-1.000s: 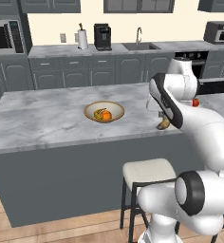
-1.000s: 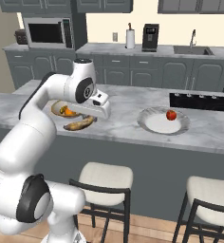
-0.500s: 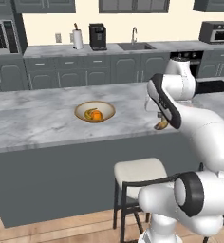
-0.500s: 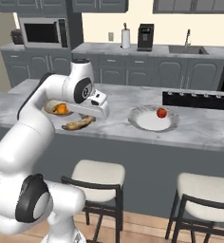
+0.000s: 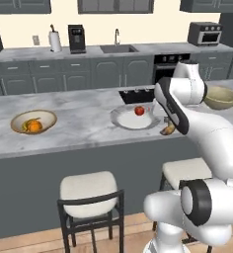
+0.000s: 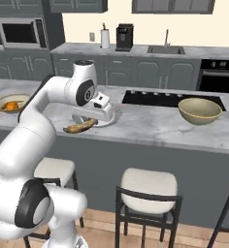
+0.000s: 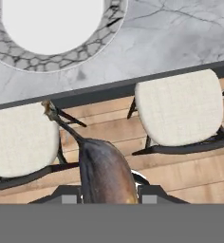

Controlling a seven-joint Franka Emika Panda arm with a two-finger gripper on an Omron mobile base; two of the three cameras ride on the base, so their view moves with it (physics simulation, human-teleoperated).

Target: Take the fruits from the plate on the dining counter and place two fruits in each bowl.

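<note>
My gripper is shut on a brown-yellow banana, which it holds in the air just in front of the dining counter. Right behind it lies the grey-rimmed plate with a red fruit on it. A tan bowl at the far left holds an orange and a yellowish piece. Another tan bowl stands to the right.
Stools stand in front of the counter, below the gripper. A black cooktop is set into the counter behind the plate. The wall counter with the sink lies far behind.
Both base views have slid left as the base drives to the right; the left bowl is now far off and the right bowl has come into view. The gripper still holds the banana.
</note>
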